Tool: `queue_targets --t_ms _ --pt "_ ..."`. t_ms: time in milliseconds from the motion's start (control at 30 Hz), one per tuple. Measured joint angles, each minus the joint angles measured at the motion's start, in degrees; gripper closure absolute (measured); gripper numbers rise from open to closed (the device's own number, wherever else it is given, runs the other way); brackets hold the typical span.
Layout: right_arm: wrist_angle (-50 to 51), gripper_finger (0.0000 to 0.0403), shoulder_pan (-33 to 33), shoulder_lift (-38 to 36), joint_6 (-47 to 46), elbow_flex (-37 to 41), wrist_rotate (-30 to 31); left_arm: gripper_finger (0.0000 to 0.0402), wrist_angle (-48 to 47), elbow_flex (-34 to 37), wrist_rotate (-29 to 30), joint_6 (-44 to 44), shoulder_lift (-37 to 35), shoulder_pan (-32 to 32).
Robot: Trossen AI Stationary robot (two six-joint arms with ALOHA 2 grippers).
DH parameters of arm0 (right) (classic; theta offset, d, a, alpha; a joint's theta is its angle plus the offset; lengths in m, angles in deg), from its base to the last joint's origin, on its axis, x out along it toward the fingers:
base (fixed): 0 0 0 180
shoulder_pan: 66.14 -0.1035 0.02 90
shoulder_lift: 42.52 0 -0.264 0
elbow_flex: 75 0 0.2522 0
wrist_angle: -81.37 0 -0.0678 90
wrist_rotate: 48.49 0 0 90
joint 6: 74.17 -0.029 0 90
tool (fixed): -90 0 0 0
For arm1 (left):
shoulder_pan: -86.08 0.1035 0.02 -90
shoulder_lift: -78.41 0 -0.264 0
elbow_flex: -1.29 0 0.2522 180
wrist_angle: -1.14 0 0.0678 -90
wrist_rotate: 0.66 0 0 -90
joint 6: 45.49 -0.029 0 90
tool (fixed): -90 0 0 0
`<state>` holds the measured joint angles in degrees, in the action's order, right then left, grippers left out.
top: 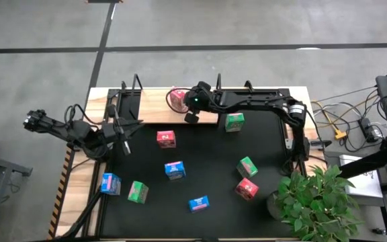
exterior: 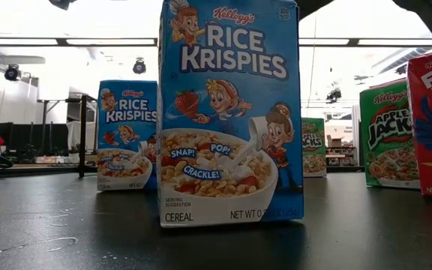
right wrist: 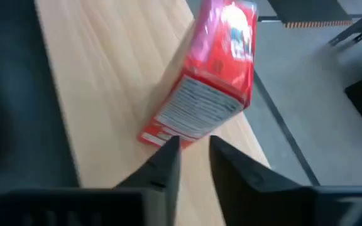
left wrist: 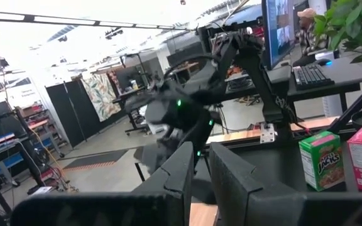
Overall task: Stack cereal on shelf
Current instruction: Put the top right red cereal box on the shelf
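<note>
**Right arm at the shelf with a pink-red box: set it square, then clear**

Step in hand, as I judge it: seating a pink-red cereal box (right wrist: 206, 81) on the shelf (right wrist: 112, 69). To do it well, the box should stand flat on its base and well in from the board's edge, and the arm should lift straight off so a finger does not drag it over.

Right wrist view, nearest first: the right gripper (right wrist: 193, 147) shows its two dark fingers at lower centre with only a narrow gap between them, and nothing sits in that gap. Just beyond the tips, the pink-red box lies tilted on the light wood, its lower edge touching or nearly touching the fingertips; I cannot tell which. The floor lies past the board, upper right.

High view: the right gripper (top: 192, 115) hangs at the shelf's front edge, upper centre, with the pink-red box (top: 177, 99) just beyond it. A green box (top: 234, 122) stands at the shelf's right end. Seven more boxes stand scattered on the black mat (top: 274, 161), lower centre.

The left gripper (top: 121, 129) waits at the mat's left edge, its fingers narrowly parted and empty.
</note>
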<state>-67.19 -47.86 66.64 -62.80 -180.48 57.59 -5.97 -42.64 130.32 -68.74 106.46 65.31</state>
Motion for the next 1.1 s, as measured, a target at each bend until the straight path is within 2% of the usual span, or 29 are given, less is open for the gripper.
queue_targets --t_ms 133,200,767,933,1100 --pt "-3.48 0.0386 0.62 2.66 1.89 -0.02 0.04 0.0365 0.07 0.0 0.0 -0.02 0.03 0.0" --pt "-3.91 0.0391 0.64 3.42 3.05 -0.02 0.21 0.0365 0.03 0.0 0.0 -0.04 0.04 0.0" --pt "-13.21 0.0394 2.56 4.25 5.69 -0.02 0.52 0.0365 0.22 0.0 0.0 -0.03 0.09 0.0" --pt "-12.51 0.0394 2.74 3.48 5.78 -0.02 0.6 0.0365 0.43 0.0 0.0 0.7 0.18 0.0" --pt "-7.39 0.0394 0.27 -2.18 5.74 -0.48 0.66 0.0365 0.61 0.0 0.0 2.65 0.95 -0.02"
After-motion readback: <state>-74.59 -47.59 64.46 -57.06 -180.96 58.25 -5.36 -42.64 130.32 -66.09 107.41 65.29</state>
